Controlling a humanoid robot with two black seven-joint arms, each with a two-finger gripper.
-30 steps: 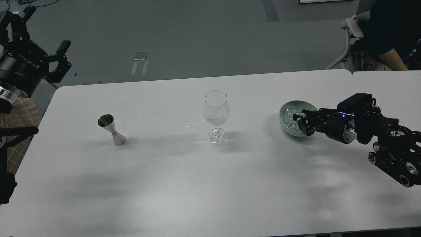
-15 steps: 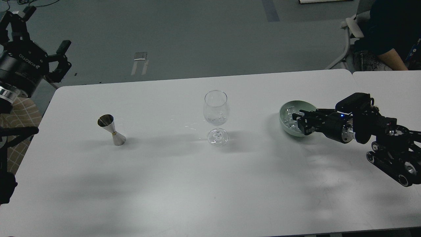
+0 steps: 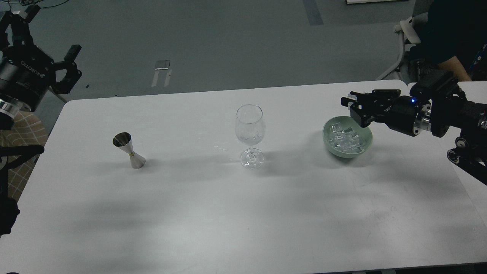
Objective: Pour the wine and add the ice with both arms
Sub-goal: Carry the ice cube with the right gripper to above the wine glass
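Ice: a heap of small clear cubes lying in the green bowl, toward the right end of the desk and nearer its far edge than its near edge.
Bowl: pale green, upright on the white desk, well apart from the wine glass.
Right gripper: black, reaching in from the right edge, raised above the bowl's far right rim; whether it touches the rim cannot be told. Fingers closed, with what looks like a piece of ice between them.
Left gripper: black, marked ROBOTIQ, held up beyond the desk's far left corner, over the floor. Fingers spread wide, holding nothing.
Wine glass: clear, standing upright near the middle of the desk, slightly toward the far edge; something clear glints low in its bowl, too faint to name.
Jigger: a silver double cone, standing upright on the left part of the desk, well apart from the glass.
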